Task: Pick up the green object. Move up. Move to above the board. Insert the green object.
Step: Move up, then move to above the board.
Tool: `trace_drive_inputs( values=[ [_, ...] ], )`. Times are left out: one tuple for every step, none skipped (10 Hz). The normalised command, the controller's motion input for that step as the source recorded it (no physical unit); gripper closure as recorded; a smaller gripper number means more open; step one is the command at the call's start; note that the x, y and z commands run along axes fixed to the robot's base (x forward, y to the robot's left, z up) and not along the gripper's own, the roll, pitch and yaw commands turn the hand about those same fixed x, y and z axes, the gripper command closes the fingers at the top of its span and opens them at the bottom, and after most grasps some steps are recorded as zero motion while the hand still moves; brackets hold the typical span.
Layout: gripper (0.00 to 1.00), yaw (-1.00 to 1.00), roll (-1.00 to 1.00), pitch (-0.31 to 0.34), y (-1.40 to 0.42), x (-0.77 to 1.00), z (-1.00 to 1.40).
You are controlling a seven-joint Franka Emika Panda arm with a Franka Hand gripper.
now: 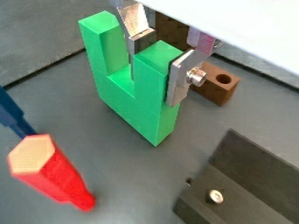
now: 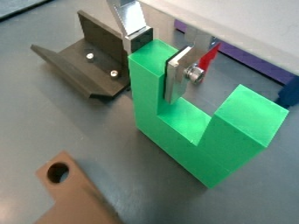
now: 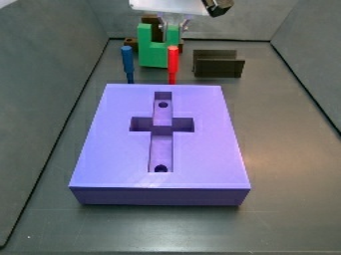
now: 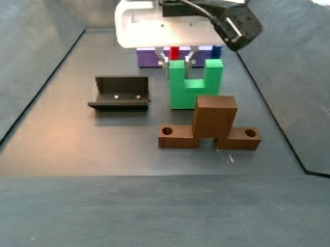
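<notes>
The green object (image 1: 135, 92) hangs upright just above the dark floor, prongs up, beyond the far end of the board (image 3: 200, 129). It also shows in another wrist view (image 2: 176, 122) and in both side views (image 3: 156, 45) (image 4: 194, 87). My gripper (image 1: 152, 87) is lowered over one prong. One silver finger sits in the notch and the other lies flat against the prong's outer face (image 2: 177, 74). Both plates touch the prong. The piece is already lifted just off the floor.
A red peg (image 1: 49, 171) and a blue peg (image 3: 127, 62) stand beside the green piece. A brown block (image 4: 213, 121) lies in front of it. The fixture (image 4: 120, 95) stands to one side. Grey walls enclose the floor.
</notes>
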Motion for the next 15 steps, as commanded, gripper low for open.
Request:
trace_drive_inputs(
  values=[
    [1.00,-0.02,0.00,0.038,0.06,-0.04,0.82],
    [1.00,-0.03,-0.01,0.060,0.05,-0.09,0.63],
    [1.00,-0.02,0.00,0.027,0.02,-0.03,0.22],
    [1.00,0.00,0.00,0.000,0.00,0.00,1.40],
    [1.00,0.01,-0.01,0.021,-0.01,-0.02,1.40],
    [1.00,0.00,0.00,0.013,-0.01,-0.04,1.40],
    [1.00,0.00,0.02,0.011,0.00,0.00,1.40],
    [1.00,0.00,0.01,0.068,0.00,0.05,1.00],
    [1.00,0.00,0.01,0.088,0.00,0.04,0.67],
    [1.00,0.00,0.01,0.062,0.00,0.04,0.30],
    [1.00,0.00,0.01,0.051,0.00,0.02,0.19],
    [1.00,0.03,-0.01,0.077,-1.40,-0.07,0.21],
    [1.00,0.03,0.02,0.064,-1.40,-0.08,0.20],
    [1.00,0.02,0.04,0.031,-1.40,-0.08,0.20],
    [1.00,0.01,0.00,0.019,-1.40,-0.08,0.19]
  ],
)
